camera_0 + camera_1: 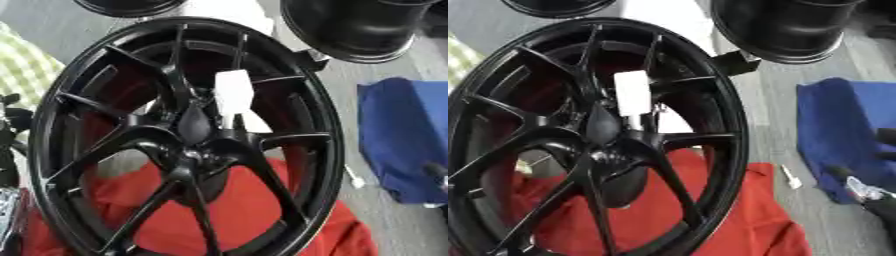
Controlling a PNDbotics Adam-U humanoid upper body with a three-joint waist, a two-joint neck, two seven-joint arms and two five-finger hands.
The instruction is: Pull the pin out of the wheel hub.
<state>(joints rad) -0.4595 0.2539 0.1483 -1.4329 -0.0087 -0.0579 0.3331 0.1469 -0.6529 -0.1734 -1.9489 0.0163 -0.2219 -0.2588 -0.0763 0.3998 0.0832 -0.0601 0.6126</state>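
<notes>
I record the black wheel hub (184, 145) tilted over a red cloth (254, 210), the white pin (233, 95) standing at its centre toward twelve o'clock, and what may be my right robot hand (868, 192) at four o'clock, its fingers' state indeterminable.

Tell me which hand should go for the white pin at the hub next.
Right, marginally. The white pin stands up-right of the hub, on the side facing the right hand, which sits beyond the rim by the blue cloth. The left hand barely shows at the left edge. Neither is near.
</notes>
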